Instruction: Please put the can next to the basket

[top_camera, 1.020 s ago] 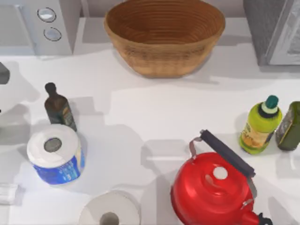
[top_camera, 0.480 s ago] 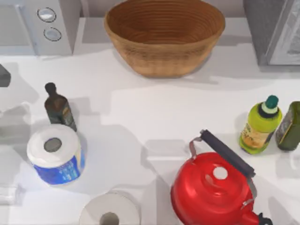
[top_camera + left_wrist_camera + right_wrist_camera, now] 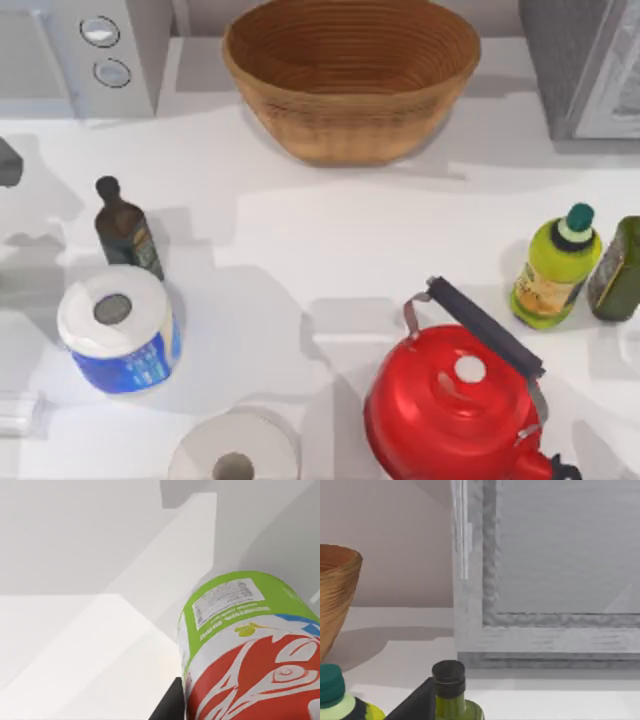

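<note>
Can: the red and lime-green can (image 3: 250, 650) sits very close to the left wrist camera, off the desk (image 3: 330, 250) surface; from overhead only a dark grey piece of the left arm (image 3: 8, 160) pokes in at the desk's nine o'clock edge.
Left jaws: a dark finger (image 3: 167, 707) lies against the can's side, so the can appears held; I cannot tell how wide the jaws stand.
Long axis of the can: tilted in the wrist view, green end farther from the camera, red end nearer.
Key relation: the basket (image 3: 350, 75) stands at twelve o'clock on the desk; from the left arm it lies toward about two o'clock, well apart. The left arm is judged the nearer one to the can, and it would carry it across toward the basket.
Free spot: bare desk shows beside the basket at its eight o'clock side.
Basket contents: nothing visible inside.
Other things: brown bottle (image 3: 125, 230) and wrapped paper roll (image 3: 115, 330) at nine o'clock, red kettle (image 3: 455, 405) at five o'clock, yellow-green bottle (image 3: 555, 265) at three o'clock.
Right arm: parked near three o'clock, its camera looking past bottle tops toward the basket rim (image 3: 337, 595).
</note>
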`<state>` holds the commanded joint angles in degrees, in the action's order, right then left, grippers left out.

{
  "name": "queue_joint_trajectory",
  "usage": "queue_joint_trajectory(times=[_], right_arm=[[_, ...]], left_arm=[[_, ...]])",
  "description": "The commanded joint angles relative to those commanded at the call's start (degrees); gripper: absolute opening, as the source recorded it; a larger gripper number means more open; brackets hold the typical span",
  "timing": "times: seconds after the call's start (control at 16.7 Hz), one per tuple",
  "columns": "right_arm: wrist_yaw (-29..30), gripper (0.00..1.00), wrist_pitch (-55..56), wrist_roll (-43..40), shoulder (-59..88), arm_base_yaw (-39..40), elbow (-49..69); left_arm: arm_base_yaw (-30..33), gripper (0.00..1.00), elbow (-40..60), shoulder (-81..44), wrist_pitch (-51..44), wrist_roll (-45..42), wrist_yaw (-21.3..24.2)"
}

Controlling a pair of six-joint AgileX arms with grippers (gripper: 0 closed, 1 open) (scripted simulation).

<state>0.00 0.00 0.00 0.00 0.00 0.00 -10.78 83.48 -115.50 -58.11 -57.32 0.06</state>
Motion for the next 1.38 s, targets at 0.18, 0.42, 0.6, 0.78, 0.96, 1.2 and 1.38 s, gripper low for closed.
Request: queue_joint_trajectory(times=[0.18, 0.42, 0.6, 0.78, 0.96, 1.2, 1.38], right_arm=[[0.00, 1.00, 0.00, 0.00, 0.00, 0.00, 0.00], [0.00, 1.00, 0.00, 0.00, 0.00, 0.00, 0.00], [0.00, 1.00, 0.00, 0.00, 0.00, 0.00, 0.00], [0.00, 1.00, 0.00, 0.00, 0.00, 0.00, 0.00], [0.00, 1.00, 0.00, 0.00, 0.00, 0.00, 0.00], [0.00, 1.00, 0.00, 0.00, 0.00, 0.00, 0.00], [0.00, 1.00, 0.00, 0.00, 0.00, 0.00, 0.00]], left_arm=[[0.00, 0.00, 0.00, 0.00, 0.00, 0.00, 0.00], [0.00, 0.00, 0.00, 0.00, 0.00, 0.00, 0.00], [0.15, 0.00, -0.01, 0.15, 0.01, -0.05, 0.02], [1.21, 0.00, 1.65, -0.27, 0.72, 1.86, -0.62], [5.23, 0.00, 6.85, -1.49, 2.67, 9.11, -2.50], [14.02, 0.00, 15.27, -4.11, 4.32, 26.66, -4.94], [22.30, 0.00, 20.09, -6.62, 2.88, 43.91, -5.45]])
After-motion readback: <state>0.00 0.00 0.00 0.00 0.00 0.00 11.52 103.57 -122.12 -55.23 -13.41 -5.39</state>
